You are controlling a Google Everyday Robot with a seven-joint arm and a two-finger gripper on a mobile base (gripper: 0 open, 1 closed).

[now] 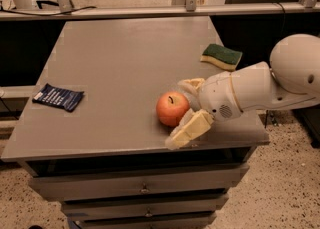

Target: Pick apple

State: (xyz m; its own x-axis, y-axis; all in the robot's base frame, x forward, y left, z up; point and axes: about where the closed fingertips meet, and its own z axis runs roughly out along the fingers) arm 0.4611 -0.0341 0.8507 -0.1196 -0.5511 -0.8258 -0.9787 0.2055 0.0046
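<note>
The orange-red apple [171,108] stands upright on the grey table [115,63], near its front edge and right of the middle, with its dark stem showing. My gripper [179,113] comes in from the right on a white arm. Its two cream fingers [189,130] are spread, one behind the apple's right side and one in front of it. The apple sits partly between them and rests on the table. The gripper is open.
A green and yellow sponge [221,56] lies at the table's right edge, behind my arm. A dark blue packet [58,97] lies near the left edge. Drawers [140,188] sit below the tabletop. A metal rail [150,10] runs behind the table.
</note>
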